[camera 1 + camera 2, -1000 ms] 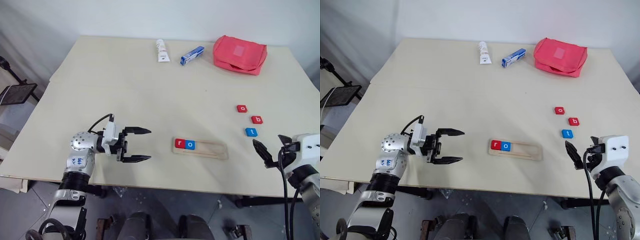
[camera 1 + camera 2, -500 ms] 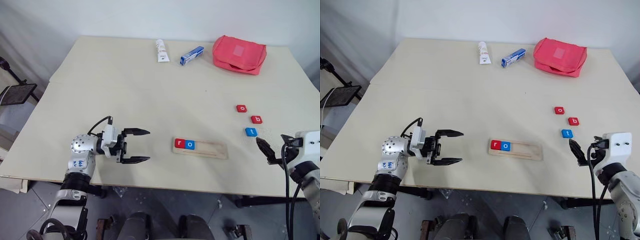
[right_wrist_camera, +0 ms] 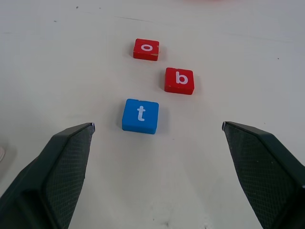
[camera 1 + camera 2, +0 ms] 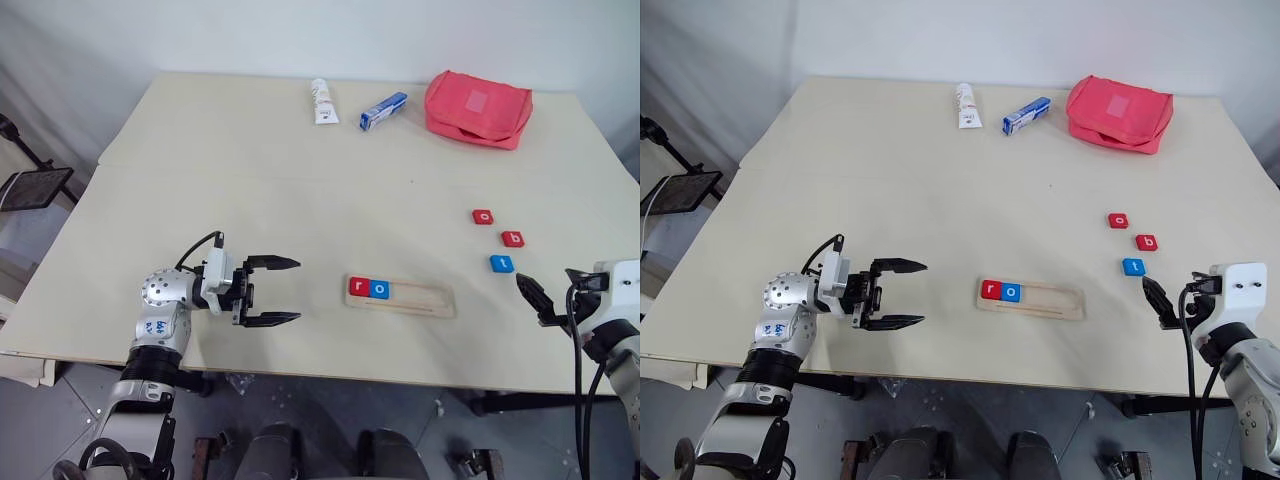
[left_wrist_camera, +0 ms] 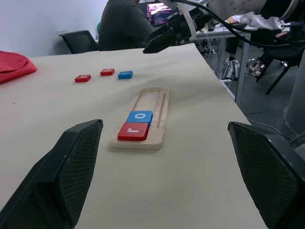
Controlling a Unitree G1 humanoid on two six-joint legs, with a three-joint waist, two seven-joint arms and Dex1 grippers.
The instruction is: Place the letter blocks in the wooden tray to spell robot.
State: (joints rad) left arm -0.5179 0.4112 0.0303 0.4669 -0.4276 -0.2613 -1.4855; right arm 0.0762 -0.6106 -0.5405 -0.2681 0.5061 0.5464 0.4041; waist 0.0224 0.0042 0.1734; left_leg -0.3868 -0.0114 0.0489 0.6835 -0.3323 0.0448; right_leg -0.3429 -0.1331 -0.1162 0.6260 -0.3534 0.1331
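— Looking at the table (image 4: 250, 180), where does the wooden tray (image 4: 420, 298) sit?

— Near the front edge, a little right of the middle, lying lengthwise across the view. Two of the letter blocks are in its groove at its left end: a red "r" block (image 4: 359, 288) first, and a blue "o" block (image 4: 380, 290) touching it on the right. The rest of the groove is bare wood.

— And the other three blocks?

— Loose on the table to the right of the tray, in a slanted row. A red "o" block (image 3: 146, 49) is farthest back, a red "b" block (image 3: 179, 80) is next, and a blue "t" block (image 3: 140, 116) is nearest the front. They lie close together but apart from one another.

— What are the grippers doing?

— The left gripper (image 4: 272, 291) hovers left of the tray, pointing toward it, fingers spread wide with nothing between them. The right gripper (image 3: 157, 143) is at the table's right front corner, just in front of the blue "t" block, its fingers wide apart too and empty.

— Anything else on the table?

— Along the far edge: a white tube (image 4: 324, 101), a blue-and-white box (image 4: 384, 110) and a red pouch (image 4: 478, 108), all well apart from the blocks.
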